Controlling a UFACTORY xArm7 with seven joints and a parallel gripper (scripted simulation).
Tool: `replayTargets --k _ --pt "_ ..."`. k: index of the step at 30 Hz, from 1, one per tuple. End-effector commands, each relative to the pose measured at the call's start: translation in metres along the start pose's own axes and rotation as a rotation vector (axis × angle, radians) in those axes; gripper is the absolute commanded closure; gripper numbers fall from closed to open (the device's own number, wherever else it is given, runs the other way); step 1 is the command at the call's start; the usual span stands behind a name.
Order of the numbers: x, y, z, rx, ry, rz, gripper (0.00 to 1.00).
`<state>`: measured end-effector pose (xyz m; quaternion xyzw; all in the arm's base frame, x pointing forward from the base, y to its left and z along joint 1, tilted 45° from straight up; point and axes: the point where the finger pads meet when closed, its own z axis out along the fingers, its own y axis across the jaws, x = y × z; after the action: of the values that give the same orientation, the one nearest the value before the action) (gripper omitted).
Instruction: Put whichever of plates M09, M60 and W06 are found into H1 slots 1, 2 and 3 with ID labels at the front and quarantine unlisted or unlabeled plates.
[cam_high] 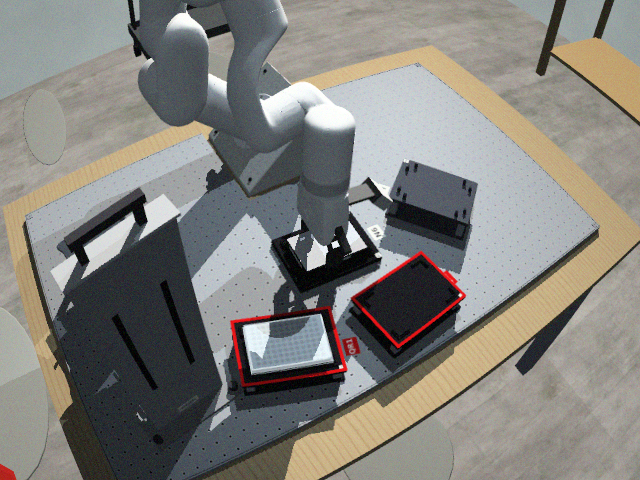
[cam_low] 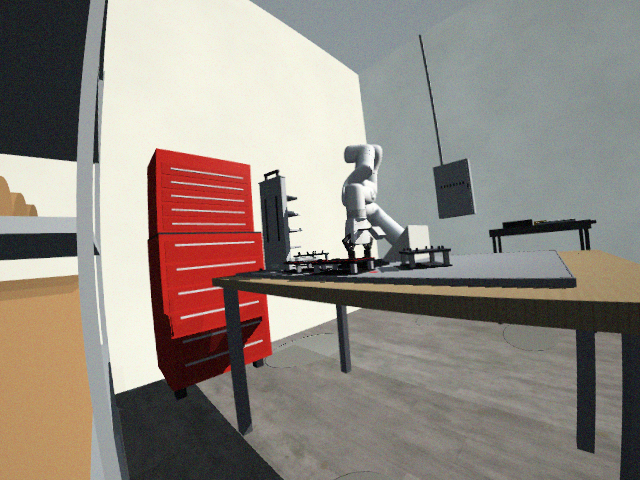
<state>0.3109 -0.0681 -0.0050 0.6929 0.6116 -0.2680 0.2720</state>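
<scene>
My gripper [cam_high: 325,250] [cam_low: 357,246] is open and hangs low over the black nest N6 [cam_high: 310,281] in the middle of the deck. Its fingers stand on either side of a pale plate [cam_high: 302,256] that lies in that nest; I cannot tell if they touch it. A second clear well plate [cam_high: 286,345] lies flat in the red-framed quarantine nest [cam_high: 240,352] at the front. The other red-framed quarantine nest [cam_high: 408,299] holds nothing. The plate hotel H1 [cam_high: 134,310] [cam_low: 272,222] stands at the left, seen from behind and above. What is in its slots is hidden.
A raised grey nest [cam_high: 433,191] with corner locators stands at the back right, beside a small ramp. The arm's base block [cam_high: 258,165] is behind N6. A red tool cabinet [cam_low: 206,258] stands off the table beside the hotel.
</scene>
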Motion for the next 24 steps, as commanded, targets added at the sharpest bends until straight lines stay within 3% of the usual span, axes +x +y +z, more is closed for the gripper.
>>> replayTargets --k 1,22,23,24 --pt "0.0008 0.0011 0.0019 -0.003 0.002 0.0 0.0" --pt "0.0009 0.0011 0.0025 -0.003 0.002 0.0 0.0" --pt "0.0009 0.0011 0.002 -0.003 0.002 0.0 1.0" --pt "0.0009 0.0011 0.002 -0.003 0.002 0.0 1.0"
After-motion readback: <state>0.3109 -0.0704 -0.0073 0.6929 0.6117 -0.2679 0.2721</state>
